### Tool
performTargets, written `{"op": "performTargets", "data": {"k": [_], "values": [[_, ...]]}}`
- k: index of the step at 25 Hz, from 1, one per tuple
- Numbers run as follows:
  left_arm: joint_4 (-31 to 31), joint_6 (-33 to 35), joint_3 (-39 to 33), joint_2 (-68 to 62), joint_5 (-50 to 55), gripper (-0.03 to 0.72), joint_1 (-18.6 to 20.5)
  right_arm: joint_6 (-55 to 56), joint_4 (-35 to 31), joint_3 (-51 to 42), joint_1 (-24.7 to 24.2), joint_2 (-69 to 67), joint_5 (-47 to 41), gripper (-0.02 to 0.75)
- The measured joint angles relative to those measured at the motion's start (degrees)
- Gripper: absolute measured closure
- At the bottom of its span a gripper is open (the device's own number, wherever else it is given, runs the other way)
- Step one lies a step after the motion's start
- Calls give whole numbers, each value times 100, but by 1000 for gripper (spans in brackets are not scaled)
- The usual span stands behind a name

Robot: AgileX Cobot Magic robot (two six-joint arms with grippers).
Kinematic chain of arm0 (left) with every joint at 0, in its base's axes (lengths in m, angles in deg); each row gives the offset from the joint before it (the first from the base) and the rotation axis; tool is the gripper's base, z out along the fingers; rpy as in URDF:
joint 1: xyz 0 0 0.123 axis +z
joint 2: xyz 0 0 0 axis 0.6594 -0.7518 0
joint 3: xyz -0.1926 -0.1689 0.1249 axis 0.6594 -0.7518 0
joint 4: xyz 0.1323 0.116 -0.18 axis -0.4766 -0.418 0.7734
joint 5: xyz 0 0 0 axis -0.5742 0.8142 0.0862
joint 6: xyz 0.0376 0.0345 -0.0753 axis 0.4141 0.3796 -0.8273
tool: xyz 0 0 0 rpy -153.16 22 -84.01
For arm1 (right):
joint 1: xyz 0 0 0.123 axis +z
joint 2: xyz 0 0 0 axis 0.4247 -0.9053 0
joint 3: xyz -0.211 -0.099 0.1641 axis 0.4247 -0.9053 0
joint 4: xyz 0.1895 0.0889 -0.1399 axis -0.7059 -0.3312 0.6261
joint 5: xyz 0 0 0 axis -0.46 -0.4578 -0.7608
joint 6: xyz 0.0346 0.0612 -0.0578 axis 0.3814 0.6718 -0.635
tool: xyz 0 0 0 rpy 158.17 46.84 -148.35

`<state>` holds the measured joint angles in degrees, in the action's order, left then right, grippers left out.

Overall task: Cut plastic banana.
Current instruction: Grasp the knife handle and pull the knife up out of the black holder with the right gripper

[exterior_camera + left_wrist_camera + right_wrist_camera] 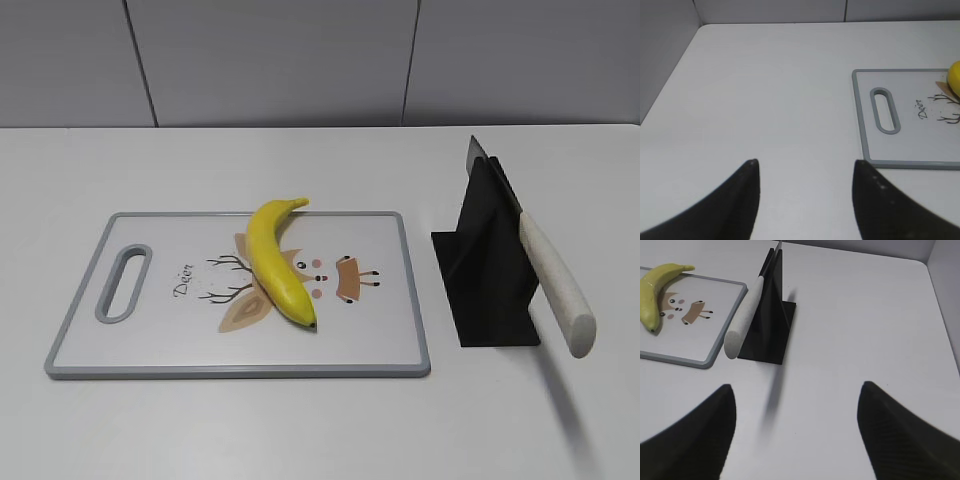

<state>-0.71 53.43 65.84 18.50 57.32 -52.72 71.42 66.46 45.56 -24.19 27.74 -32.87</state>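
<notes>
Grippers hang above bare counter with nothing between their dark fingers. The left gripper (805, 175) has its jaws spread apart over the white counter (770, 100) near the left edge, with the handle end of the cutting board (862, 120) just ahead and to its right. The right gripper (795, 405) is likewise spread wide and empty, over the counter's near right part, facing the black knife stand (772, 315) from the front. Neither arm shows in the exterior view.

The plastic banana (275, 262) lies flat on the grey-rimmed cutting board (400, 290), around its middle, over the printed deer picture. Its long axis runs from the counter's far edge toward the near edge, leaning slightly: the stem end points far and to the right, touching the board's far rim, and the dark tip points near. The curve bulges toward the left edge.

A knife (555, 280) with a pale speckled handle leans in the stand (485, 270), right of the board, handle sticking out toward the near edge.
</notes>
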Motion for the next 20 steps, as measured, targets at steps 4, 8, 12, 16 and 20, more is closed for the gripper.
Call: {"op": "performTargets", "data": {"k": [4,8,12,16,20], "values": [[0,0,0,0,0,115,0,0,0,0,0,0,0,149],[0,0,0,0,0,115,0,0,0,0,0,0,0,149],[0,0,0,0,0,115,0,0,0,-4,0,0,0,149],[0,0,0,0,0,115,0,54,0,-4,0,-105,4,149],[0,0,0,0,0,115,0,124,-61,17,0,-688,4,149]]}}
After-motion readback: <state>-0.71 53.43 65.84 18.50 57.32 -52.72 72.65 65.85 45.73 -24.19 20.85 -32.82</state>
